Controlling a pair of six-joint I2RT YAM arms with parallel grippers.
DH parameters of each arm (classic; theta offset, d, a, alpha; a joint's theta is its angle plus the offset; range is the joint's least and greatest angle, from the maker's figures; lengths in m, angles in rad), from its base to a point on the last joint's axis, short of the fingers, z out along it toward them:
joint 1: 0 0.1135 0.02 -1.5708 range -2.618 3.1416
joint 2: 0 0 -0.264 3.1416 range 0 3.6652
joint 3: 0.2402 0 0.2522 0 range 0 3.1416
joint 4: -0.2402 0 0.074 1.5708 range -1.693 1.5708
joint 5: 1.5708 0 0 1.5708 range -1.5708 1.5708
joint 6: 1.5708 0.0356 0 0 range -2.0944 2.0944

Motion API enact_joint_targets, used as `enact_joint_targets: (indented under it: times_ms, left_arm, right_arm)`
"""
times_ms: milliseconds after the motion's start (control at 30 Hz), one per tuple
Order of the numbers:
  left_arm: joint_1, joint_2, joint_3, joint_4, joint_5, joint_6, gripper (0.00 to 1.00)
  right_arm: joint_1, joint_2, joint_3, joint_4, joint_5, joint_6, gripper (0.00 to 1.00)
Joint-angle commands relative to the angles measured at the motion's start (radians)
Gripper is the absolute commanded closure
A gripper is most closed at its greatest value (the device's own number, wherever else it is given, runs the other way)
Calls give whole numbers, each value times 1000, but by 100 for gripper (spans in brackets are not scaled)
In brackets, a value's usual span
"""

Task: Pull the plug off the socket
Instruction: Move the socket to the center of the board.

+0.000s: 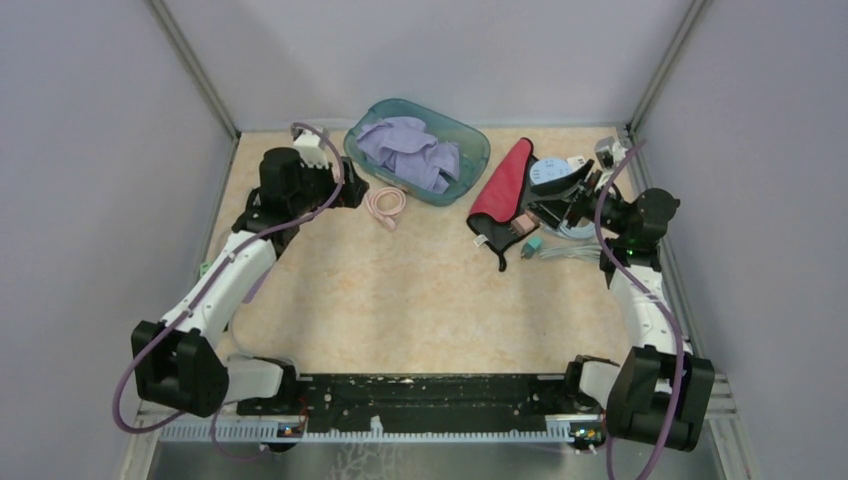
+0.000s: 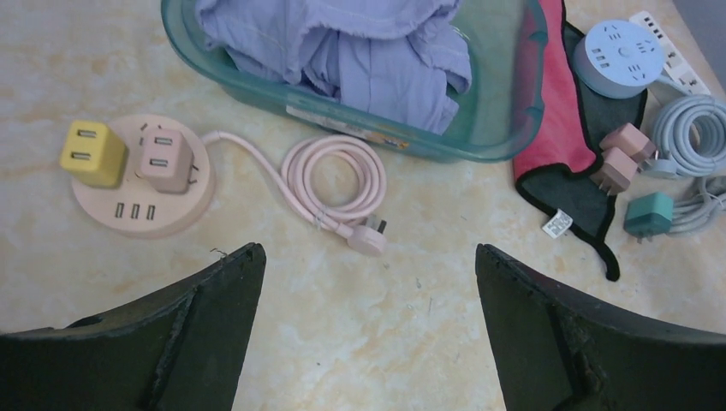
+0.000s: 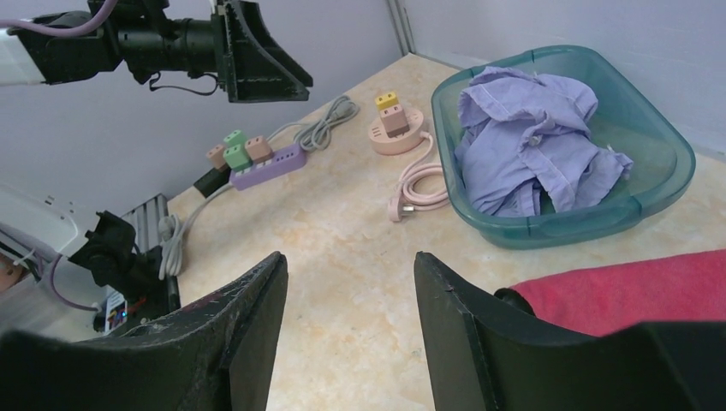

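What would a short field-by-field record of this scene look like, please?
Left gripper: open, empty
Right gripper: open, empty
Round pink socket: yellow plug and pink plug both seated in it
Pink cable: coiled beside the socket, its own end plug lying loose
Teal basin: holds lilac clothes
Red cloth: right of the basin
Task state: no plug pulled from the round socket yet

A beige, marbled tabletop (image 1: 420, 300) is boxed in on three sides by plain, pale lavender-grey walls (image 1: 430, 50), joined at the far corners by slim metal posts (image 1: 195, 65), with a black rail (image 1: 430, 385) along its near edge, all evenly lit.
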Motion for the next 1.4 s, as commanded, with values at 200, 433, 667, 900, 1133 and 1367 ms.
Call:
enact_joint_targets:
  times_ms: [200, 433, 667, 900, 1133, 1367]
  left_arm:
    - [17, 184, 194, -19, -104, 183, 4]
    - [30, 352, 319, 3, -121, 243, 7]
    - [54, 463, 382, 2, -177, 306, 13]
    - [131, 553, 423, -1, -78, 273, 34]
    - [177, 608, 452, -32, -43, 237, 33]
    - [177, 646, 452, -43, -45, 229, 35]
  right_arm:
    - [19, 12, 1, -26, 5, -112, 43]
    - [19, 58, 1, -85, -9, -209, 43]
    - [20, 70, 10, -182, -16, -317, 43]
    - [19, 96, 13, -225, -10, -365, 43]
    - [22, 113, 18, -245, -16, -383, 44]
    - [24, 110, 12, -242, -10, -386, 44]
